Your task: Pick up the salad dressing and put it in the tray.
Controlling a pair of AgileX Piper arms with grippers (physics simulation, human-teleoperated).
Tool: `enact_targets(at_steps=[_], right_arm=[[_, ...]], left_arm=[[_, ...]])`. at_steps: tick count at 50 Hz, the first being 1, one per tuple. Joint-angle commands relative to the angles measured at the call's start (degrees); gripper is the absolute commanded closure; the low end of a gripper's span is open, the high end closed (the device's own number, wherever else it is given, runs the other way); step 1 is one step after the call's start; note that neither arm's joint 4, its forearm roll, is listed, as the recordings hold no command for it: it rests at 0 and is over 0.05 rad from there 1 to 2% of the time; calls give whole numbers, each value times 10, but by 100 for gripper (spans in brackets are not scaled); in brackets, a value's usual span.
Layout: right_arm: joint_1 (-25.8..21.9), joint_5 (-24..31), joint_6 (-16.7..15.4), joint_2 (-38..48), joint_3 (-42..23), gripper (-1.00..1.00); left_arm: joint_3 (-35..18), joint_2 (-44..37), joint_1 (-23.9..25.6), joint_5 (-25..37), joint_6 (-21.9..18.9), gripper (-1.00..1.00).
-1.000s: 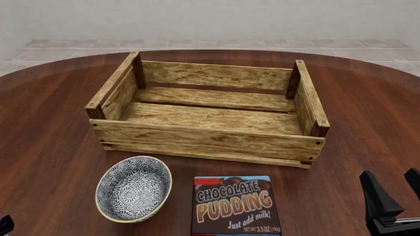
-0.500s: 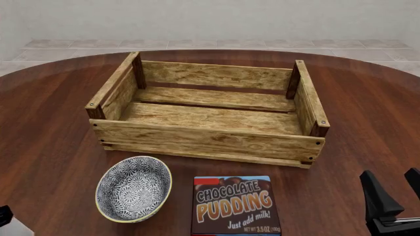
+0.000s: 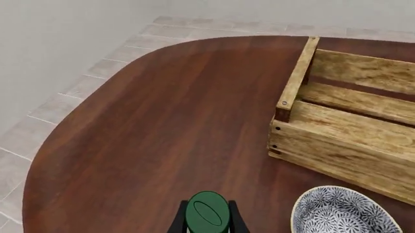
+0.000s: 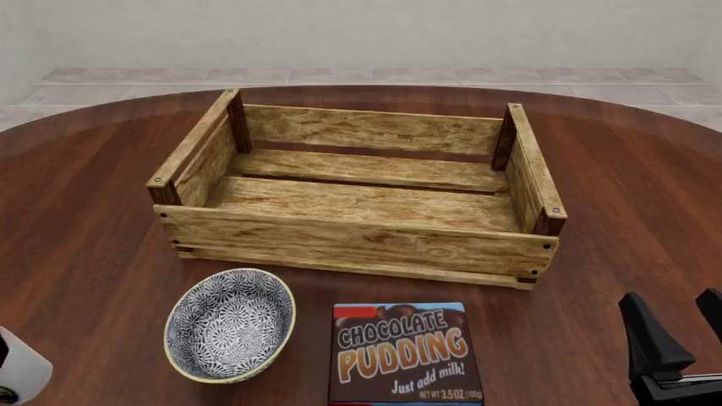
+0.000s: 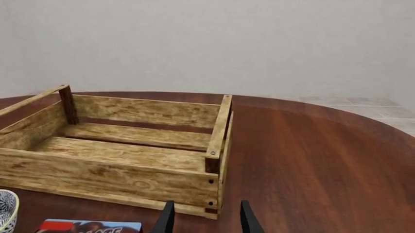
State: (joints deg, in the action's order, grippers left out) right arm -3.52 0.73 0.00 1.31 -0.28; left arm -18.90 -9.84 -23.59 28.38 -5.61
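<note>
The bench [image 4: 90, 220], a round dark-wood top, carries everything, and its near half is where both arms work; the tray [image 4: 358, 244], a crate of pale wooden slats with dark corner posts, sits ahead of both sets of fingers with nothing in it, its open top facing up so that a bottle can be lowered in over the near wall; the chocolate pudding box [image 4: 402, 355] lies flat on the bench between the two arms, clear of the crate's near wall, and is no part of the job; the patterned bowl [image 4: 230, 324] rests just to the right of the left fingers, between them and the box; the right gripper [image 5: 205, 218] hangs low at the near right with its fingers [image 5: 249, 218] parted and nothing between them, which reads as waiting out of the way; the left gripper [image 3: 207, 217] has its fingers [image 3: 179, 222] pressed to either side of the salad dressing [image 3: 207, 213], just under the green cap, so the bottle stays upright in the hold; in the front view the bottle's white body [image 4: 20, 372] shows at the near left edge, well short of the tray, so the carry over the wall is, in my judgement, the part left to do.
</note>
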Motion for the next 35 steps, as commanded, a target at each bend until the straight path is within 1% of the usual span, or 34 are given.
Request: enact_targets(at_steps=[1,7,10,12,16,18,22,24,28,31,35], right_arm=[[0,-2,1,0,1,-100],[2,-1,2,0,0,-100],[1,-1,2,-1,1,-100],[1,0,2,-2,0,-100],[1,2,4,-3,0,-100],[1,1,4,-3,1,-100],[0,0,4,-1,1,-100],[0,1,4,-2,0,-100],[-1,0,5,-1,0,-100],[-1,0,5,-2,0,-100],[0,-3,6,0,1,-100]], left_arm=[[-27,-15,31,-13,-20,100],[-38,-23,52,-22,-48,100],[-51,-39,60,-28,-45,100],[-55,-38,67,-30,-59,100],[-69,-54,79,-38,-66,100],[-73,-56,81,-40,-67,100],[-90,-70,103,-42,-65,100],[-93,-75,111,-49,-80,100],[-98,-92,126,-58,-74,100],[-98,-106,140,-74,-87,100],[-112,-121,156,-80,-97,100]])
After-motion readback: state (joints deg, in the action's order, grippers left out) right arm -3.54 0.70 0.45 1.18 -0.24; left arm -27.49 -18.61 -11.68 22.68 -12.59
